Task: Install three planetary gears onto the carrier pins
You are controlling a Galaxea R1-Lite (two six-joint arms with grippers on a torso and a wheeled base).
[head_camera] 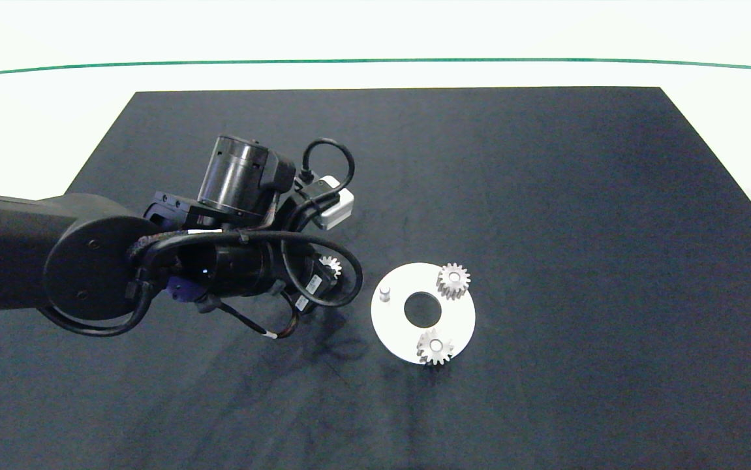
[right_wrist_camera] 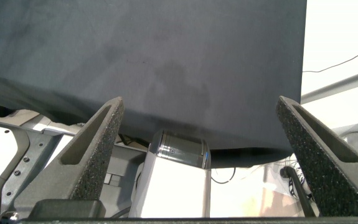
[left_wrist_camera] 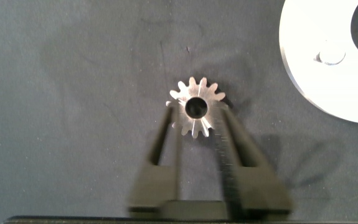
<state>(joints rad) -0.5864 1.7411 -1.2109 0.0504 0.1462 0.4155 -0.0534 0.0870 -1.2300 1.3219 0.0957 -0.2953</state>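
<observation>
We see the desk (head_camera: 545,196) covered by a dark mat, with the left arm (head_camera: 23,251) reaching in over it. The white disc (head_camera: 453,316) lies near the mat's middle. Two planetary gears sit on its pins, one on the far side (head_camera: 453,281) and one on the near side (head_camera: 434,346), while a third carrier pin (head_camera: 385,292) stands bare. The left pincer (left_wrist_camera: 196,118) is above the third gear (left_wrist_camera: 197,107), just beside the disc. The right pincer (right_wrist_camera: 200,124) is spread wide, parked off the desk's edge.
</observation>
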